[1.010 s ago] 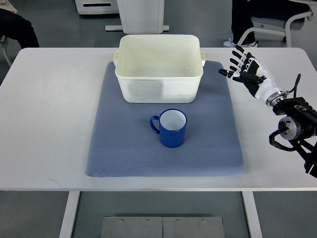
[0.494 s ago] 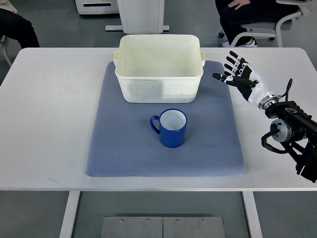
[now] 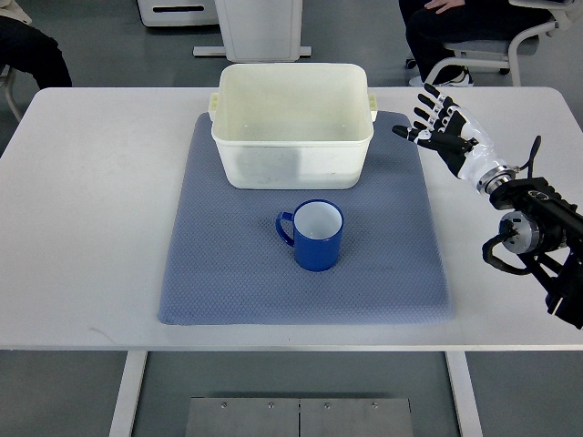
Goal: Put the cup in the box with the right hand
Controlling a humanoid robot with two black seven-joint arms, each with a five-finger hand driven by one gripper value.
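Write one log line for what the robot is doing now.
right hand: open, beside box | blue mug: upright on mat, untouched | box: empty

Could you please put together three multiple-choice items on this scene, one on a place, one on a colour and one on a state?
1. Where does the cup stand?
A. inside the box
B. on the mat, on the near side of the box
C. on the bare table left of the mat

2. What colour is the mat?
A. grey-blue
B. red
C. green

3. What is the state of the right hand?
A. closed around the cup
B. curled into a fist on the mat
C. open with fingers spread, holding nothing

Answers:
1 B: the cup sits upright on the mat, between the box and the near edge of the table.
2 A: the mat shows grey-blue under both cup and box.
3 C: the hand is over the table by the mat's far right corner, fingers apart, well clear of the cup.
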